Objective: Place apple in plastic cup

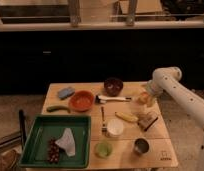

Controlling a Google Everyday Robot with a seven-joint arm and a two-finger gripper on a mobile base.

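The apple [143, 99], small and yellow-orange, is at the right side of the wooden table [85, 160]. My gripper [146, 94] comes in from the right on a white arm and sits right over the apple, touching or covering its top. The plastic cup [103, 149], short and pale green, stands upright near the table's front edge, well to the front left of the apple. Nothing is in it that I can see.
A steel cup [141, 145], a white round container [115, 127], a banana [126, 117] and a brown packet [147, 121] lie between apple and cup. A dark bowl [113, 86], an orange bowl [82, 100], a blue sponge [66, 92] and a green tray [30, 150] lie further left.
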